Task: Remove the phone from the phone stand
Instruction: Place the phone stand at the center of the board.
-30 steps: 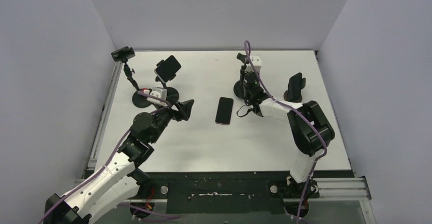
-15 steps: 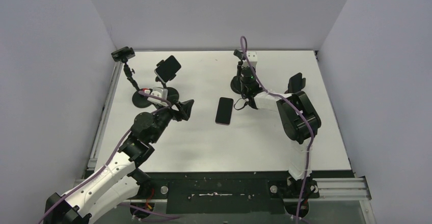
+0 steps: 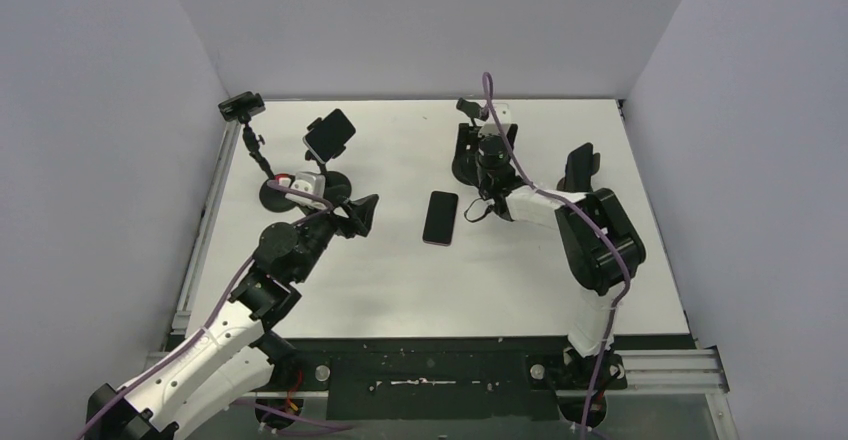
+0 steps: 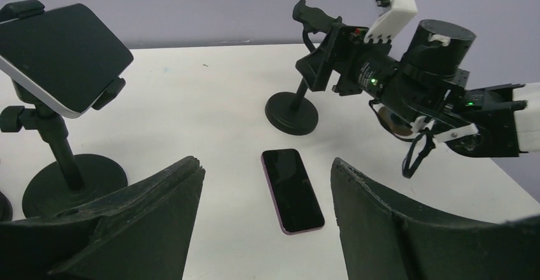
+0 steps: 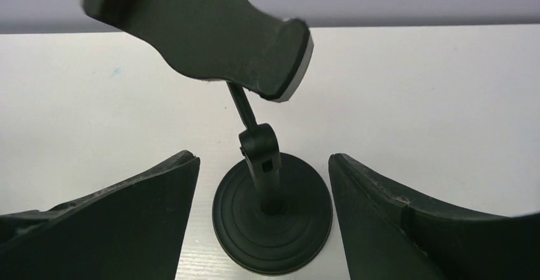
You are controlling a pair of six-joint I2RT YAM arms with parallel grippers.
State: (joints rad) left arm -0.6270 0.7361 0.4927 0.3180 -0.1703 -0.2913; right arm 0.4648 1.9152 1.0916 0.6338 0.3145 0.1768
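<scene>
White table (image 3: 400,280) carries the phone (image 3: 440,217), flat and unmoved. The right gripper (image 5: 262,158) has only shifted slightly at the empty phone stand (image 5: 272,219), jaws wide, holding nothing. The left gripper (image 4: 265,163) is likewise wide and empty. Removal looks unfinished.

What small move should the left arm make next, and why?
Probably turn the open left gripper toward the clamped phone on the phone stand, seen at the left of its wrist view. That phone sits tilted in the clamp, while the other phone lies flat on the table, and the gripper holds nothing.
</scene>
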